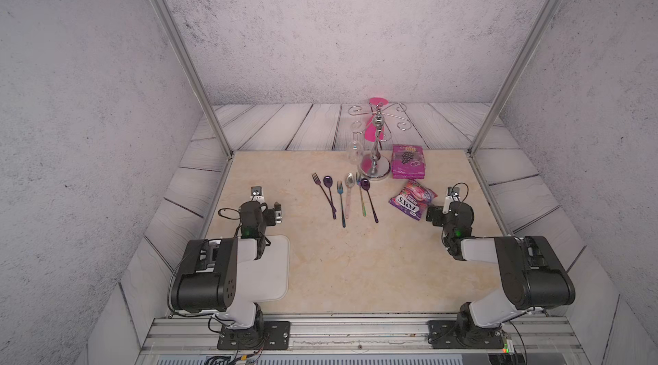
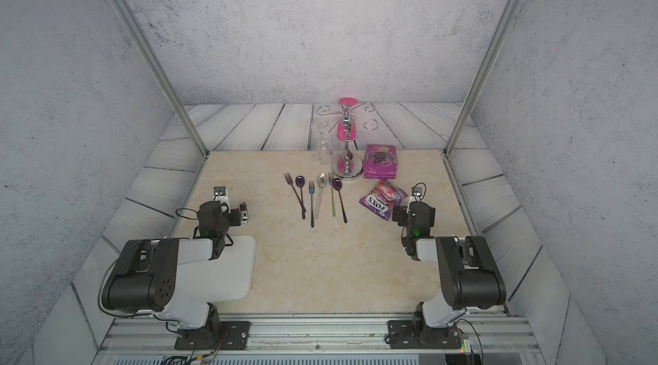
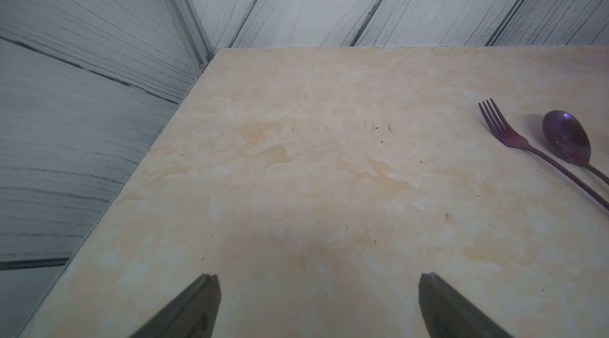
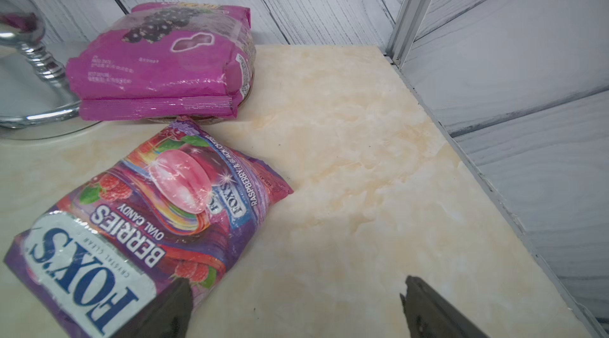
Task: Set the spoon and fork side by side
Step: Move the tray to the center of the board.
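Both grippers are held low over the marble table point(image 1: 356, 267), jaws spread wide with nothing gripped. The left gripper point(image 3: 318, 287) is kept near the table's left edge, with bare surface ahead of it. A purple fork point(image 3: 507, 138) and purple spoon point(image 3: 566, 137) are laid side by side ahead and to its right. The right gripper point(image 4: 296, 290) is kept near the right edge, open table ahead. A sealed candy bag point(image 4: 131, 221) is seen at its left fingertip, and a pink packet point(image 4: 158, 62) just beyond.
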You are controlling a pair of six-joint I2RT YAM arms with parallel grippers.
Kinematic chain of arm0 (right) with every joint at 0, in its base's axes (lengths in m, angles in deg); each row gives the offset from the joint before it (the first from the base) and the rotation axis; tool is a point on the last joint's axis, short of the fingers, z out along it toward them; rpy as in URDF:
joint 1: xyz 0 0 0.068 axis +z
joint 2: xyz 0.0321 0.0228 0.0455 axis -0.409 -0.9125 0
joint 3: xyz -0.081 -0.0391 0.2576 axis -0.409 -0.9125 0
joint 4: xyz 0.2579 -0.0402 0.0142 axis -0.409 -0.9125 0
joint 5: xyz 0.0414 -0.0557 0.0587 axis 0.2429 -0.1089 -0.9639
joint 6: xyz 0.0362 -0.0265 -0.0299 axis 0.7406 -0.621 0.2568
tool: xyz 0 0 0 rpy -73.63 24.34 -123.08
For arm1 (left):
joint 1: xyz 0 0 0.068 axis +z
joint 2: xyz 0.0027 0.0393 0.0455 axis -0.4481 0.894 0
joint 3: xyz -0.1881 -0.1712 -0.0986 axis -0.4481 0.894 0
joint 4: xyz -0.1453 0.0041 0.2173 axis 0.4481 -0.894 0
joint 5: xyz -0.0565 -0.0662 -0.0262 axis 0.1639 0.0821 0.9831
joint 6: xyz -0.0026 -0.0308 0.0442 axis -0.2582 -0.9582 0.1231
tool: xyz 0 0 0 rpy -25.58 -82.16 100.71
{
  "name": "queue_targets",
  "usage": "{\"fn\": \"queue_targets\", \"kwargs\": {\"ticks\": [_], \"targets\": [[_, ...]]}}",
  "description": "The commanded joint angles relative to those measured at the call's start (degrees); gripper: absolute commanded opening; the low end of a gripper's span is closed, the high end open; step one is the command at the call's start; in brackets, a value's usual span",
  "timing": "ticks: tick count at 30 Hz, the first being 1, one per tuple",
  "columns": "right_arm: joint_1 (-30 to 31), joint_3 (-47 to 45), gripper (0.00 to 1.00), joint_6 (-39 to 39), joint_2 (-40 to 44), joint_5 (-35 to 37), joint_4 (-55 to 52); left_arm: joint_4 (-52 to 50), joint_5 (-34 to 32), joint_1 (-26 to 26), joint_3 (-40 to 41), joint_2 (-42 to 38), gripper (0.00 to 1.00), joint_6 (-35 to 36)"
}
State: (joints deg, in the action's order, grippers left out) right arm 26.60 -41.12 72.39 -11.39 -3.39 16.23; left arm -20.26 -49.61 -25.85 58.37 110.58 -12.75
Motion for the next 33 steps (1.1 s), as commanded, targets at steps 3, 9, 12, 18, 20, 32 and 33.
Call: {"fn": "queue_targets", "kwargs": {"ticks": [3, 9, 12, 18, 20, 32, 33], "targets": [[0.1, 0.3, 0.99, 0.5, 1.0, -0.2, 0.0, 0.4, 0.5, 0.5, -0.5, -0.9, 1.00, 0.0], [0.1, 0.3, 1.00, 0.4, 1.0, -0.2, 0.0, 0.4, 0.5, 0.4, -0.5, -0.9, 1.00, -0.1], [0.0, 0.3, 0.99, 0.4, 0.9, -0.2, -0.1, 0.3, 0.5, 0.4, -0.5, -0.9, 1.00, -0.1], [0.0, 0.3, 0.99, 0.4, 1.0, -0.3, 0.0, 0.8, 0.2, 0.4, -0.6, -1.0, 1.00, -0.3], [0.1, 0.5, 0.99, 1.0, 1.2, 1.3, 0.1, -5.1, -4.0, 0.4, -4.0, -3.5, 1.00, -2.4], [0.3, 20.5, 0.96, 15.0, 17.0, -1.2, -49.2, -86.6, -10.5, 0.8, -47.1, -3.6, 1.00, -32.0], [0.3, 22.6, 0.96, 16.6, 17.2, -4.6, -54.5, -85.8, -7.4, 0.5, -44.1, -6.4, 0.99, -32.1]]}}
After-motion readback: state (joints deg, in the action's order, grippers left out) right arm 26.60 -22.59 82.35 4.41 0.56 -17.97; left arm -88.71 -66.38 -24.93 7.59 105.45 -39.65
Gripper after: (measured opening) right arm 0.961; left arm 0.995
